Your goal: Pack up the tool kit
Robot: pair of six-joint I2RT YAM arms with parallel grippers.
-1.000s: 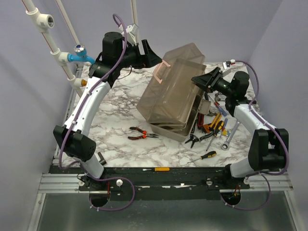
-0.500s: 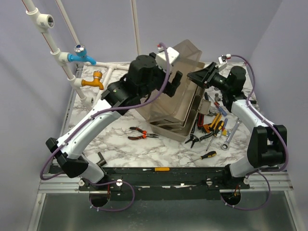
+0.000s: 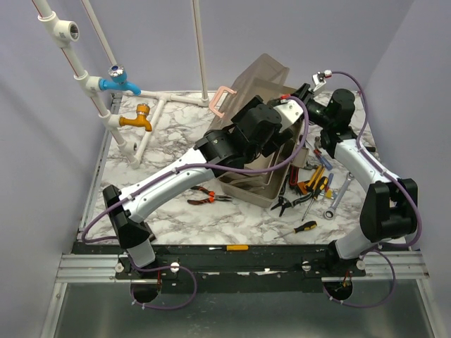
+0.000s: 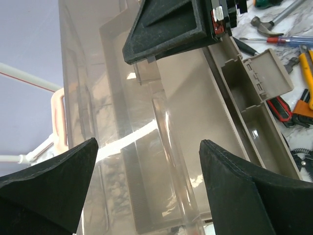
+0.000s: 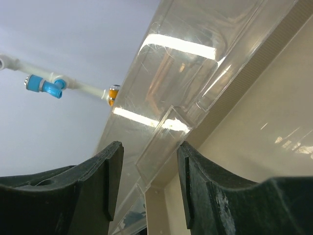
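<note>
The beige-grey toolbox (image 3: 246, 184) sits mid-table with its smoky translucent lid (image 3: 264, 77) tipped up and back, pink handle (image 3: 220, 100) at the top left. My right gripper (image 3: 304, 95) is at the lid's right edge. In the right wrist view the gripper (image 5: 149, 147) straddles the clear rim of the lid (image 5: 195, 58) and holds it up. My left gripper (image 3: 287, 116) reaches across the box. In the left wrist view it stands wide open (image 4: 149, 144) over the inside of the lid (image 4: 112, 98), with nothing gripped. A fold-out tray (image 4: 249, 93) lies to its right.
Loose screwdrivers and pliers (image 3: 317, 183) and a wrench (image 3: 337, 201) lie right of the box. Red-handled pliers (image 3: 208, 197) lie left of it, a screwdriver (image 3: 297, 229) in front, another (image 3: 229, 248) on the front rail. White pipes with a blue tap (image 3: 116, 84) and orange tap (image 3: 137, 121) stand back left.
My left arm moved a little from above the toolbox's back to over its middle. The right gripper rose and the lid tipped further up and back.
</note>
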